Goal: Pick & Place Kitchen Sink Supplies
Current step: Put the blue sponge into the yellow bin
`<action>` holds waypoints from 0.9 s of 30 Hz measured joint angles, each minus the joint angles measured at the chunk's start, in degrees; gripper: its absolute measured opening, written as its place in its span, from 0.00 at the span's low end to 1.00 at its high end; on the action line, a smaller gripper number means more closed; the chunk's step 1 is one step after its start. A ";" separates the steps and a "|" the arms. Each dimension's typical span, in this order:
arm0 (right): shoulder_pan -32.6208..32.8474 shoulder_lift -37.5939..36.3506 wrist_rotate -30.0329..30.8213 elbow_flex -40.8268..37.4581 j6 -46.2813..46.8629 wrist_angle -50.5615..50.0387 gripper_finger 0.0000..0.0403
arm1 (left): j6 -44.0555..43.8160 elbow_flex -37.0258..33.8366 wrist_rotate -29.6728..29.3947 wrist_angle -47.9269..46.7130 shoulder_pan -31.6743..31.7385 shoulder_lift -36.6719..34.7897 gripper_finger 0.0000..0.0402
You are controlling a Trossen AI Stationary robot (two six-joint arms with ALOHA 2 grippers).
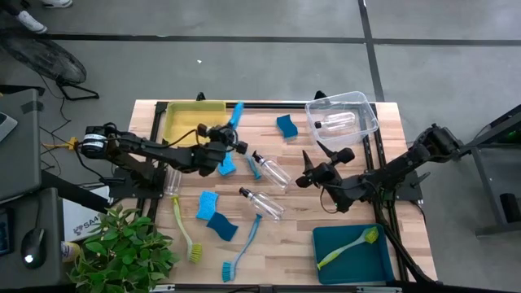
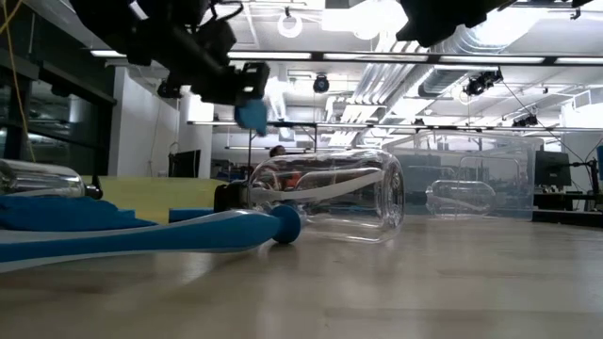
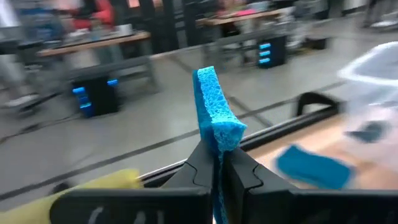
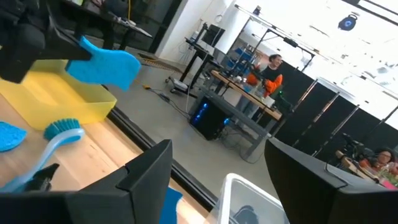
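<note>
Above the table's left-centre, just right of the yellow bin (image 1: 189, 122), a blue sponge (image 3: 214, 118) is pinched upright between the pressed-together fingers of the left gripper (image 1: 221, 145); the low view shows it carried clear of the wood. The step in hand appears to be the carry of this sponge to a bin. The yellow bin is the nearest and looks empty, so the next move likely calls for a short swing toward it, a lowering over its floor, and then a release; which bin is meant for sponges cannot be confirmed from here. The left arm reaches in from the left edge, stretched low and nearly level across the table, wrist over the wood just off the bin's right wall. The right gripper (image 1: 313, 174) hovers near centre with its fingers spread and nothing between them, its arm extended in from the right side and angled toward the middle. Still loose on the wood: four more sponges (image 1: 207, 204), two clear bottles (image 1: 273, 172) at centre and a third by the left frame, and brushes (image 1: 242, 243) toward the near edge. One bottle lies in the clear bin (image 1: 365, 108), and a green brush (image 1: 348, 246) in the teal bin (image 1: 381, 267).
</note>
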 joint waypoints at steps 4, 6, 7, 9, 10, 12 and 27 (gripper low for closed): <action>0.00 0.00 0.00 0.00 0.13 -0.33 0.62 | -9.22 -0.02 -6.54 -8.65 0.94 0.00 0.00; 0.00 0.00 0.00 0.00 0.15 -0.34 0.62 | -14.01 -0.02 -7.96 -12.48 1.74 0.00 0.00; 0.00 0.00 -0.01 0.00 0.15 -0.33 0.62 | -16.34 -0.02 -7.85 -14.55 2.34 0.00 0.00; -0.01 0.00 -0.01 0.00 0.17 -0.33 0.62 | -20.83 -0.02 -6.60 -18.41 3.90 0.00 0.00; 0.00 0.00 0.00 0.00 0.17 -0.33 0.62 | -22.63 -0.02 -5.55 -19.90 4.69 0.00 0.00; -0.01 0.00 -0.02 0.00 0.17 -0.33 0.62 | -25.68 -0.02 -3.59 -22.75 6.24 0.00 0.00; -0.02 0.00 -0.24 0.00 0.62 -0.29 0.62 | -30.10 -0.19 3.11 -27.35 13.43 0.07 0.00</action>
